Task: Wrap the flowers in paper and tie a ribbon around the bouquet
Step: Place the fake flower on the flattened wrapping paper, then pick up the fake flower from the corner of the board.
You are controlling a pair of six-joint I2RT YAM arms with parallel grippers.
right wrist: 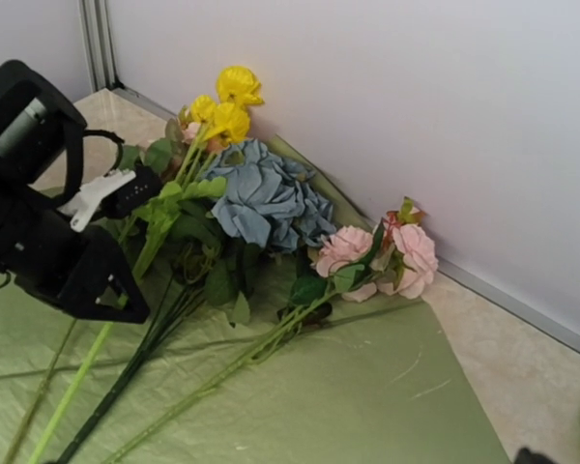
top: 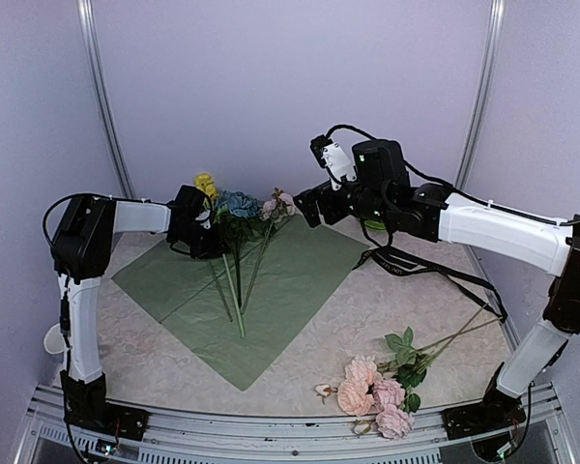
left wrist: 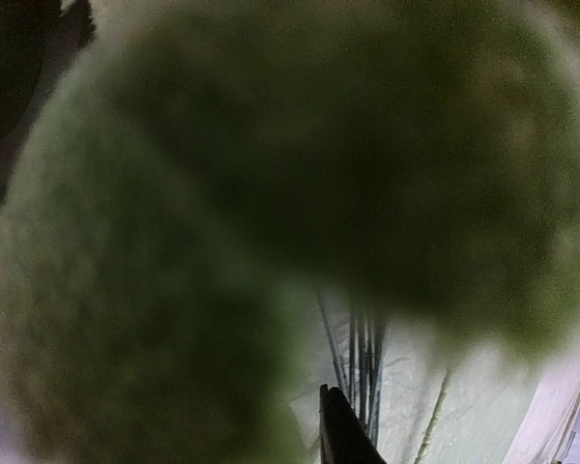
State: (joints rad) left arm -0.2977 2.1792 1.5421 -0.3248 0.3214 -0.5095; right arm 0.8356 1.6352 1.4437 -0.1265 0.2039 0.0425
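Flowers (top: 240,205) lay on green paper (top: 280,290)!
My left gripper (top: 208,230) was buried in their leaves at the paper's far edge, grip impossible to tell; my right gripper (top: 305,207) hung open near its far corner.

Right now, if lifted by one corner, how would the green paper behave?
The green paper lies flat with faint creases, so it is probably floppy and light. Flower stems rest on it, so they would likely slide off.
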